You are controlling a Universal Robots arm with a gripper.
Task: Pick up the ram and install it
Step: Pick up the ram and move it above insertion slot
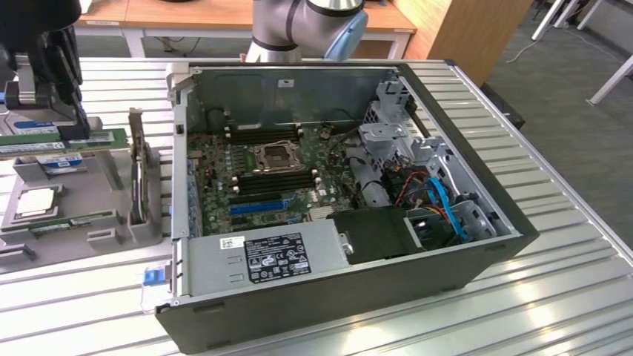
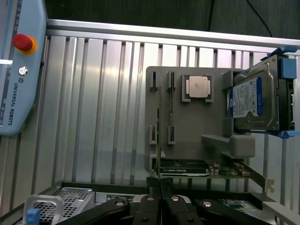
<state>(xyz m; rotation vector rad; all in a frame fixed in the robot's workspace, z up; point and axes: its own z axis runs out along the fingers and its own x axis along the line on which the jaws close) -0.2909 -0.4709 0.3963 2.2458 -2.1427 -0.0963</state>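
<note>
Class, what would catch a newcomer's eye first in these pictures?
The open computer case sits in the middle of the exterior view, its motherboard laid bare. At that view's left, the tool grips the green ram above a grey parts tray.

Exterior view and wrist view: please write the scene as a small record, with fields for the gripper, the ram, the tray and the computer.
gripper: shut on the ram, at the exterior view's left, outside the case
ram: green stick, held on edge over the grey tray
tray: holds a processor, a graphics card and a hard drive
case: open on the table, motherboard exposed
</note>
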